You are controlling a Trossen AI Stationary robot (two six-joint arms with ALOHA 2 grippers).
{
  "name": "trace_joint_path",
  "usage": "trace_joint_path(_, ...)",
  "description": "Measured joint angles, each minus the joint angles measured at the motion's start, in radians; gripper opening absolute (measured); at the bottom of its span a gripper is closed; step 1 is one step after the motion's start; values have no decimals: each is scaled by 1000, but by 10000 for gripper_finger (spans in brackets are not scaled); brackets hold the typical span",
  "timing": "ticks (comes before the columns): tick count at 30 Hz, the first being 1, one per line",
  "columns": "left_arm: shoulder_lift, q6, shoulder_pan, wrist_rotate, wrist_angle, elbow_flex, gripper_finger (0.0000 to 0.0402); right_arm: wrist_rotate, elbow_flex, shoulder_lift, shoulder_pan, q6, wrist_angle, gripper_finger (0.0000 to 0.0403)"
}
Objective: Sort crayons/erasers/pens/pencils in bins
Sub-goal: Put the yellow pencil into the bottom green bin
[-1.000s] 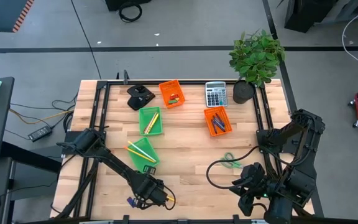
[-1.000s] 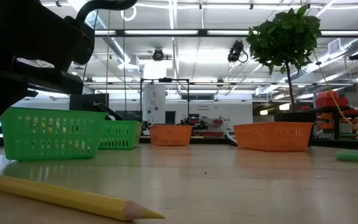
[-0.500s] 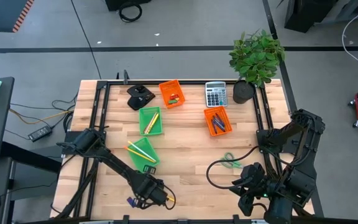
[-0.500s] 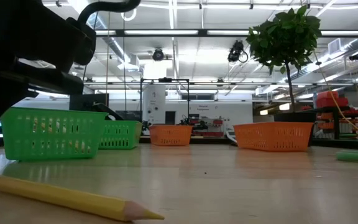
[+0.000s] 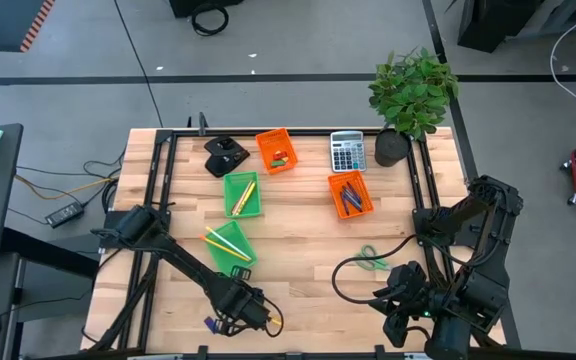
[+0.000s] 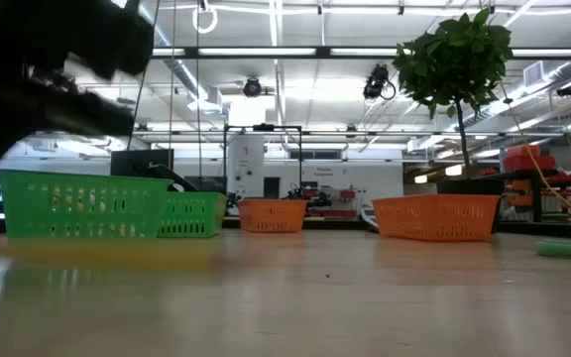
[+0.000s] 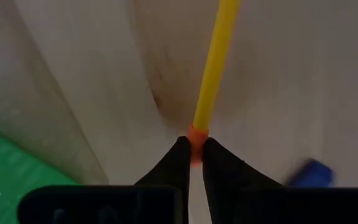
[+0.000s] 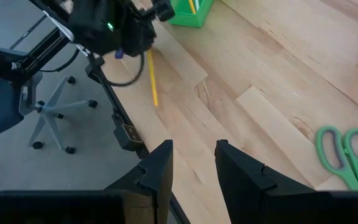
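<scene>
The pencil (image 7: 211, 74) in hand is a long yellow stick with an orange end, and the left gripper (image 7: 192, 157) is clenched on that orange end, fingertips pinched tight around it. In the right wrist view the same pencil (image 8: 151, 79) hangs just inside the table's near edge, below the left gripper (image 8: 124, 38). Taking the near green bin (image 5: 230, 244) as the landmark, this grip sits just nearer the table's front edge than the bin, a little toward the right arm's side. A small blue piece (image 5: 209, 323) lies beside the gripper, on the side away from the right arm; whether it is an eraser or a pen I cannot tell.

The near green bin already holds yellow pencils. Beyond it stands a second green bin (image 5: 242, 196), also with yellow sticks inside. Farther still is an orange bin (image 5: 276, 151) with small coloured bits in it, and off toward the right arm's side a second orange bin (image 5: 350, 195) with dark and red sticks.

So sorting looks far along: most pieces are binned, this pencil is lifted but not yet dropped, and the blue piece remains.

The right gripper (image 8: 192, 163) waits well apart from the near green bin at the front corner, fingers released, near green scissors (image 5: 371, 260).
</scene>
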Motion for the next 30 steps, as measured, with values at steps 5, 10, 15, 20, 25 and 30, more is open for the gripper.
trace_joint_path(5,-54,1,2,-1,-19,0,41,0,0,0,0,0,0,127)
trace_joint_path(10,-118,1,-4,-2,-94,0,34,0,0,0,0,0,0,127)
trace_joint_path(15,-185,49,-8,-6,-189,1,40,0,0,0,0,0,1,127)
trace_joint_path(20,-252,130,-2,-54,-340,1,40,0,0,0,0,-1,0,127)
trace_joint_path(25,-309,242,43,-121,-522,1,36,0,0,0,-6,-8,0,127)
trace_joint_path(30,-342,348,138,-174,-618,-15,42,1,0,0,-18,-11,-4,127)
